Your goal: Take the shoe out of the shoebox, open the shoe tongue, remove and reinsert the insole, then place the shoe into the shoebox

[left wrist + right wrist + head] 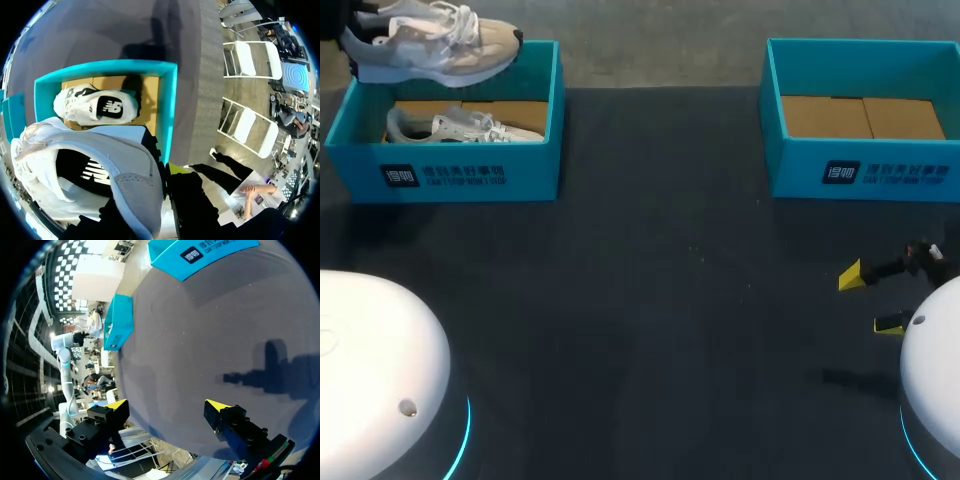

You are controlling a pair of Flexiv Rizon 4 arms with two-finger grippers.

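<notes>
Left claw (150,197) on one shoe (85,165) of two

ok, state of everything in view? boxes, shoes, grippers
lifted shoe: held above the left box
second shoe: upright inside left box
left box: open, one shoe inside
right box: open, empty
left gripper: shut on lifted shoe
right gripper: open, holding nothing

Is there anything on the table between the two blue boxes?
No. In the head view, the stretch of dark table between the left shoebox and the right shoebox is bare; nothing lies there.
</notes>
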